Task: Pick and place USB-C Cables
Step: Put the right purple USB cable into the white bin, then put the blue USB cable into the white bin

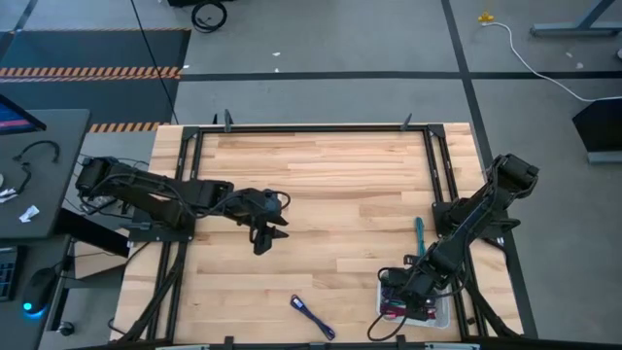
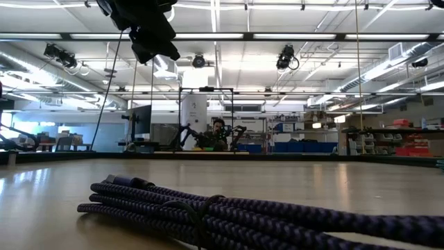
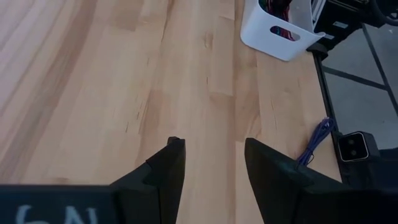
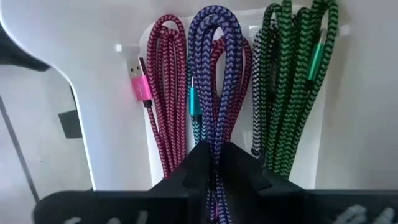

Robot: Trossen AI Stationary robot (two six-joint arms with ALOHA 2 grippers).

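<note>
At the near edge of the wooden table a blue cable lies alone, not yet collected. To its right, in the near right corner, stands the white bin. The right gripper hangs just over the bin, and its fingers are closed on a purple cable, which hangs between a magenta cable and a green cable that already lie inside.

I think the step in hand is the placing of this purple bundle. To do it well, the gripper should go low enough that the bundle rests among the others, then open fully and rise straight, so that no loop catches on a finger. The right arm reaches from the right edge, bent down toward the near corner.

A little farther, left of that arm, a teal cable lies on the wood.

Farther and to the left, the left gripper waits above the middle of the table, its fingers apart and holding nothing, with the arm stretched in from the left edge.
</note>
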